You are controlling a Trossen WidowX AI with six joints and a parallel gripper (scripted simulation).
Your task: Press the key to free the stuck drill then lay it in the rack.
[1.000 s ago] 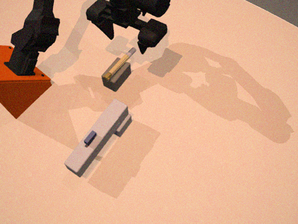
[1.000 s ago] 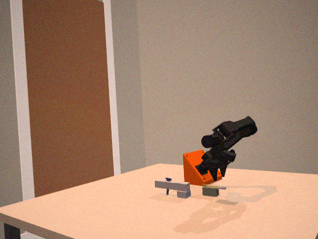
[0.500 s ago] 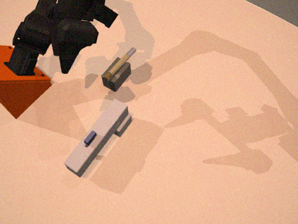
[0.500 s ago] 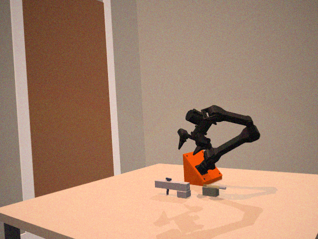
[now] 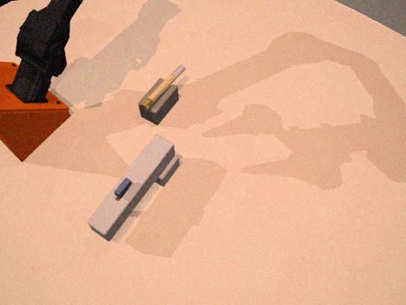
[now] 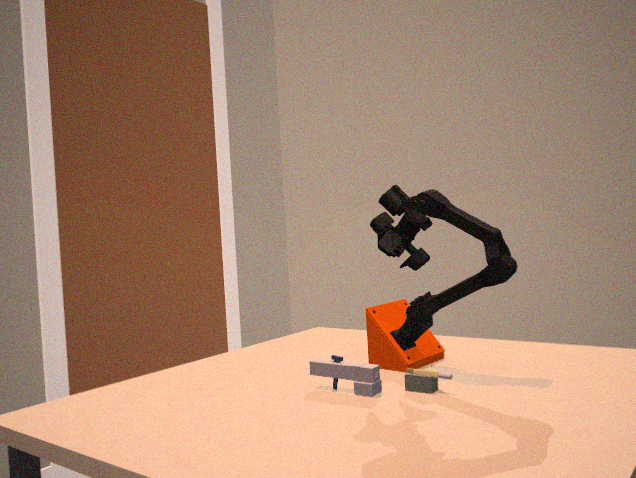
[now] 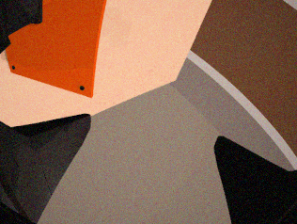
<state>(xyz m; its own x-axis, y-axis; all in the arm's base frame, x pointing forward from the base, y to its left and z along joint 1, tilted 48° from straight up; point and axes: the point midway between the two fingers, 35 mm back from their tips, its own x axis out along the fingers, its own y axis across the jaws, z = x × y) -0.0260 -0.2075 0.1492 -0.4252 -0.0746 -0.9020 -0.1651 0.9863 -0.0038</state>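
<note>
The drill [image 5: 160, 90] [image 6: 422, 372], yellow with a grey end, lies lengthwise along the top of the small dark grey rack [image 5: 166, 108] [image 6: 420, 383]. Its grey end sticks out past the rack. The long pale grey housing [image 5: 150, 161] [image 6: 336, 371] stands beside the rack, apart from it. The small dark blue key [image 5: 123, 187] [image 6: 336, 357] stands a little above the housing's top, and a dark stem shows below. My gripper [image 6: 397, 241] [image 7: 154, 132] is open and empty, high above the table. Its fingertips are not in view in the top view. Neither drill nor rack shows in the wrist view.
The orange base [image 5: 39, 132] [image 6: 383, 334] [image 7: 56, 47] of the arm stands behind the housing and rack. The tabletop [image 5: 279, 253] [image 6: 205, 411] [image 7: 136, 42] carries broad arm shadows. The wrist view also shows the table's edge, the grey walls and a brown door [image 7: 258, 61].
</note>
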